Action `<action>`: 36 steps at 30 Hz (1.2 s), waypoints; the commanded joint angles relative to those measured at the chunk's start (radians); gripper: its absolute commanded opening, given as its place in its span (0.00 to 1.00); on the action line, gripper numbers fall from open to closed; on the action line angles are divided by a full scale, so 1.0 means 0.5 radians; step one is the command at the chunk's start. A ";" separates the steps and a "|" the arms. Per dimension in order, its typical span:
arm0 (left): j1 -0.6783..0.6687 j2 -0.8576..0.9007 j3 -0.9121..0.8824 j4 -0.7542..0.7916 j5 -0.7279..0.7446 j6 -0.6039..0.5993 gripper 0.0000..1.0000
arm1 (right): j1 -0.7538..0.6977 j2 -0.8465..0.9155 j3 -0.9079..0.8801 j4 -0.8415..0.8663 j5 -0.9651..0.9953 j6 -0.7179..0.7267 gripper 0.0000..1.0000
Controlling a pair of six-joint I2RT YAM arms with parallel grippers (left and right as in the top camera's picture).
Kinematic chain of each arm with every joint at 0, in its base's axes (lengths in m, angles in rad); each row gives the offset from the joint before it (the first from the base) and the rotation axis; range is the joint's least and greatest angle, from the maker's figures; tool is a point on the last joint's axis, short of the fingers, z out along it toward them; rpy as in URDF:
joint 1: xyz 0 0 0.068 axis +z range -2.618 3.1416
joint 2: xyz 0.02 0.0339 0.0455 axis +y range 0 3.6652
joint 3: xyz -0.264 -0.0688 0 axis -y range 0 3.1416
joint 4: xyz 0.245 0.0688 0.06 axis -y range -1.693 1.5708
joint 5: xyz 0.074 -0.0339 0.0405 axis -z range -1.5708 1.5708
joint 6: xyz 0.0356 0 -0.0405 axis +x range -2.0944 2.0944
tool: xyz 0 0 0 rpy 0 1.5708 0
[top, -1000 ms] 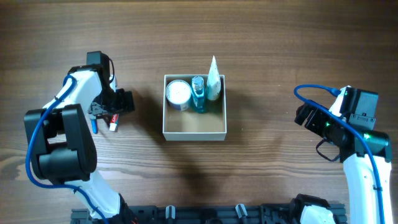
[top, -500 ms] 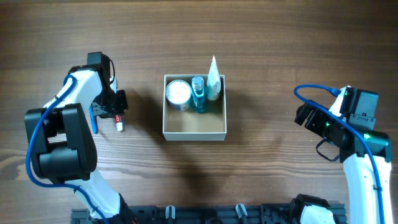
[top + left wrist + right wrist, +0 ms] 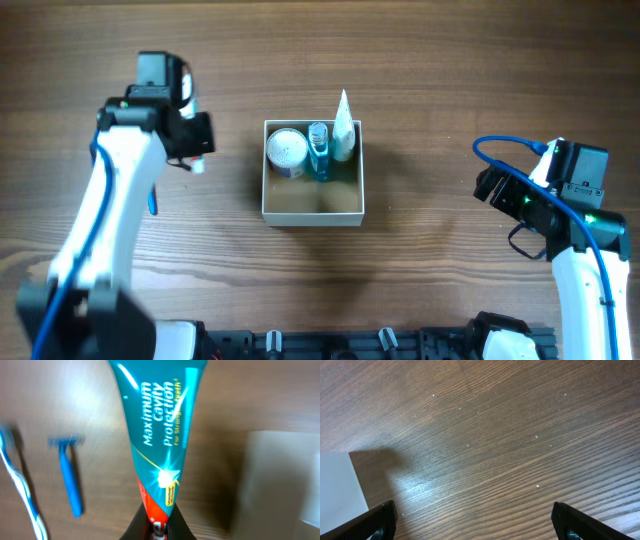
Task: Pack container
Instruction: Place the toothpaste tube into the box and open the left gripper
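My left gripper (image 3: 159,521) is shut on the red end of a teal and red toothpaste tube (image 3: 160,425), which hangs above the wood table. In the overhead view this gripper (image 3: 196,150) is left of the container (image 3: 312,205), a square white-walled box with a tan floor. Along the box's far wall stand a round white-lidded jar (image 3: 287,152), a blue bottle (image 3: 319,150) and a white tube (image 3: 344,128). My right gripper (image 3: 489,186) is open over bare table to the right of the box, with nothing between its fingers (image 3: 379,520).
A blue razor (image 3: 68,474) and a toothbrush (image 3: 22,487) lie on the table to the left of the held tube. The box shows as a blurred pale shape (image 3: 280,480) at the right of the left wrist view. A corner of the box (image 3: 337,487) shows in the right wrist view.
My left gripper closed on the toothpaste tube and lifted it off the table, the arm rising and shifting towards the far side. The right arm has not moved.
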 commanded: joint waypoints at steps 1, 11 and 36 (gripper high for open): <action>-0.449 -0.331 0.039 0.122 0.011 0.488 0.04 | -0.007 0.009 -0.001 0.005 -0.031 -0.028 1.00; -1.196 -0.166 0.033 -0.021 0.011 0.906 0.04 | -0.007 0.009 -0.001 0.005 -0.031 -0.035 1.00; -1.221 0.527 0.031 -0.039 0.078 1.367 0.13 | -0.007 0.009 -0.001 0.005 -0.031 -0.035 1.00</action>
